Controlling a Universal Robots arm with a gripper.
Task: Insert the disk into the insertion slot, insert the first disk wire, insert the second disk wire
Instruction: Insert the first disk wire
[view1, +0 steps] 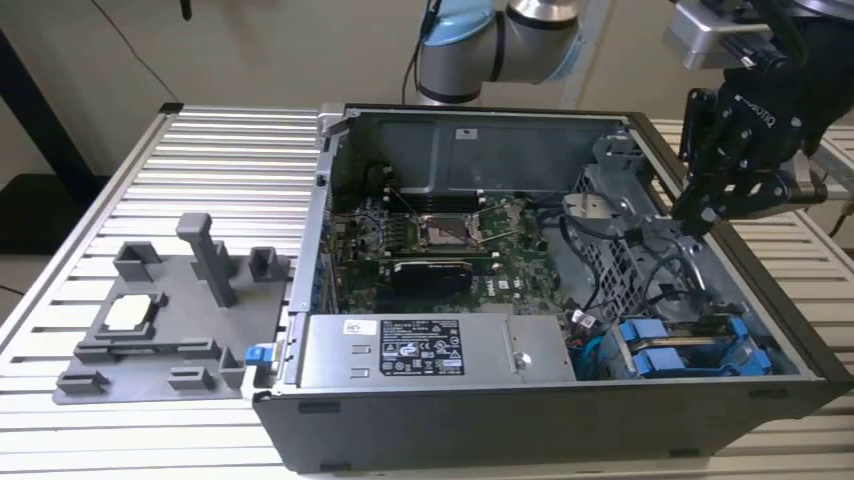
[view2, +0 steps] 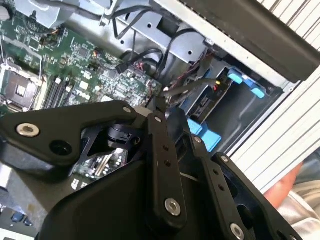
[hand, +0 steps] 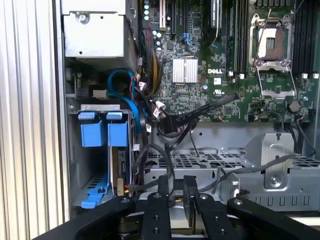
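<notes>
The disk's blue caddy (view1: 667, 345) sits in the drive bay at the case's near corner on the exterior view's right; its blue handles (hand: 105, 132) also face out in both wrist views (view2: 207, 136). My gripper (view1: 694, 215) hangs over the metal drive cage (hand: 225, 165), inside the case's wall on the exterior view's right. Its two black fingers (hand: 163, 186) stand close together with a thin gap, and they are empty, above a black wire (view2: 187, 86) that runs toward the bay. A black connector (hand: 167, 122) on a flat cable lies by the motherboard's edge.
The open computer case (view1: 534, 420) holds a motherboard (view1: 441, 235), a grey labelled power-supply box (view1: 427, 350) and loose cable bundles (view1: 667, 275). A grey fixture plate (view1: 160, 320) lies on the slatted table on the exterior view's left. A person's sleeve (view2: 300, 195) is near the case.
</notes>
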